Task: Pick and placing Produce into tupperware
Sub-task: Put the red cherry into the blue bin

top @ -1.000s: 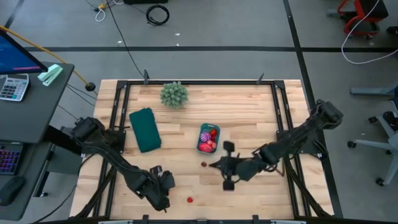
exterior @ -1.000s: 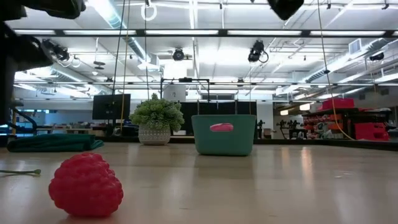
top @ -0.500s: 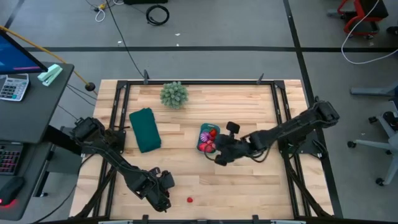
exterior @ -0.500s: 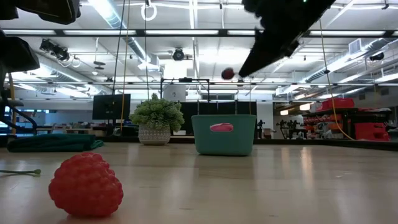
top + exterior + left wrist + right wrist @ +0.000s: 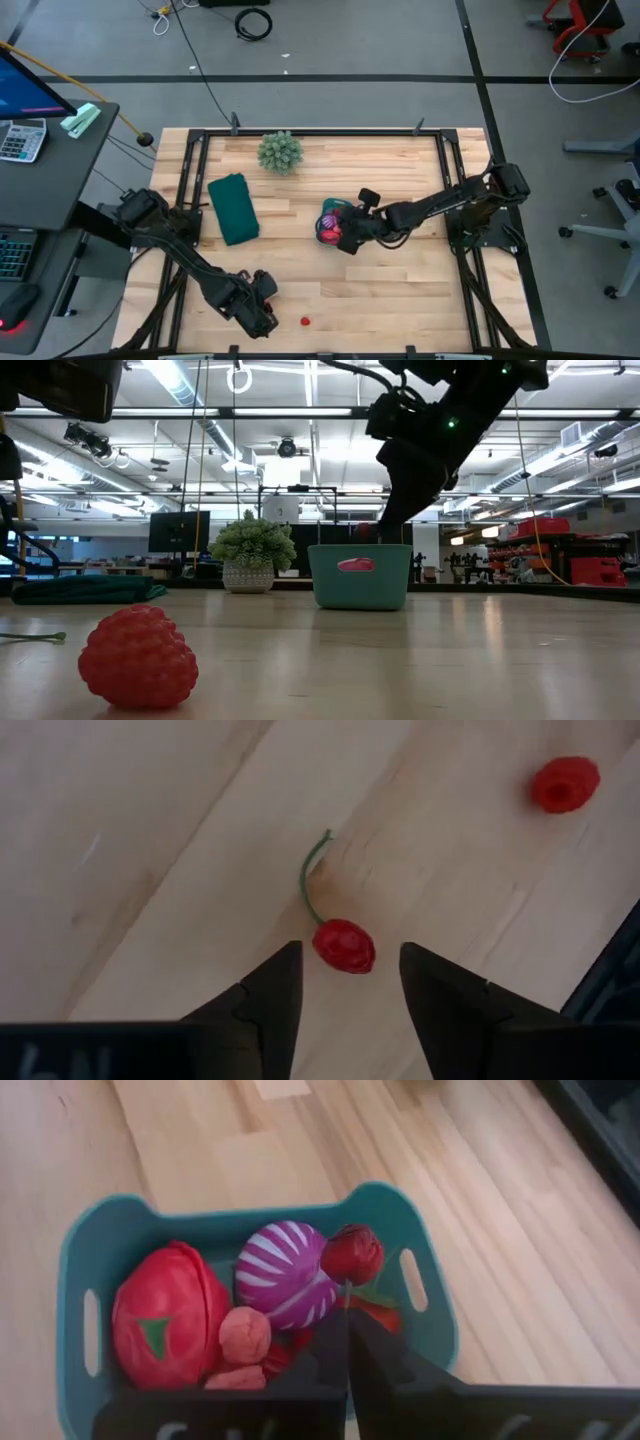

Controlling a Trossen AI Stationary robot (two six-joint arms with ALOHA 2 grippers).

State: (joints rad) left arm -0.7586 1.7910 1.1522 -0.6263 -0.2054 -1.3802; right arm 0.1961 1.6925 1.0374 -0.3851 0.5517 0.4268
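Right gripper [image 5: 347, 1342] jaws pressed together above smooth teal tub [image 5: 75, 1250]; left gripper [image 5: 345, 970] jaws spread around glossy cherry [image 5: 343, 944].

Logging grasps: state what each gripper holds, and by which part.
The right gripper pinches a small red fruit at its fingertips above the tub; the gripped part is hidden. The left gripper is open, holding nothing.

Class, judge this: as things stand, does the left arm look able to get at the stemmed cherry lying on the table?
Probably yes. The left gripper hangs open right over the cherry, its fingers either side, and nothing lies between them. The raspberry sits well apart.
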